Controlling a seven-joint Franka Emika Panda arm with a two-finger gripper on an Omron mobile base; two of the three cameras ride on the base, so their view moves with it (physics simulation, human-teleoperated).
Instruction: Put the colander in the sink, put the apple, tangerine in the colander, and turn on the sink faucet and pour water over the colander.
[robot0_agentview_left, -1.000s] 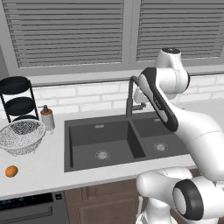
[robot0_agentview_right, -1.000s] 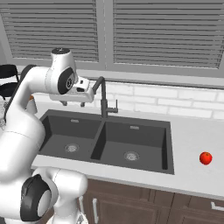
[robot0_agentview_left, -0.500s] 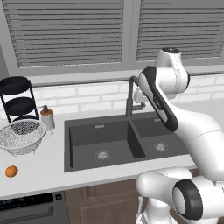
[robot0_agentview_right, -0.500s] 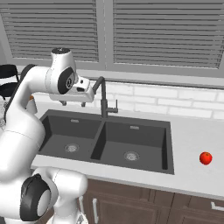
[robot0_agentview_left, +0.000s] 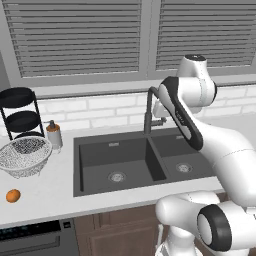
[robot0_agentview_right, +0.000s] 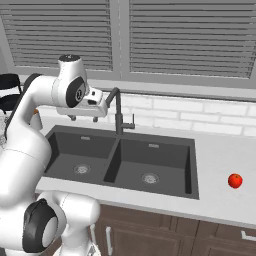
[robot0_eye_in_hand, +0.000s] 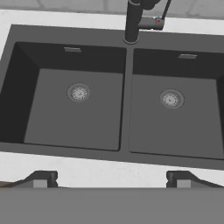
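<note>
From above, the dark grey double-basin sink (robot0_eye_in_hand: 127, 109) lies set into a pale counter (robot0_eye_in_hand: 109, 170), each basin with a round metal drain (robot0_eye_in_hand: 78, 92). The sink faucet (robot0_eye_in_hand: 132, 22) rises from the back edge above the divider, its small side lever (robot0_eye_in_hand: 159, 19) pointing right. The gripper (robot0_eye_in_hand: 109, 178) fingertips (robot0_eye_in_hand: 41, 178) stand wide apart over the near counter edge, holding nothing.

Sink (robot0_agentview_left: 95, 155) dark grey, two metal-grey drains. Sink faucet (robot0_agentview_right: 118, 112) dark grey. Colander (robot0_agentview_left: 24, 156) white-grey, fine mesh speckle, pale rim. Tangerine (robot0_agentview_left: 13, 195) orange. Apple (robot0_agentview_right: 235, 180) bright red. Tiered rack (robot0_agentview_left: 20, 112) black. Pump bottle (robot0_agentview_left: 53, 135) white, brownish top. Counter (robot0_agentview_left: 45, 192) off-white. Backsplash (robot0_agentview_right: 200, 117) white brick pattern. Blinds (robot0_agentview_left: 75, 35) grey, horizontal slats. Cabinets (robot0_agentview_right: 165, 232) brown.
</note>
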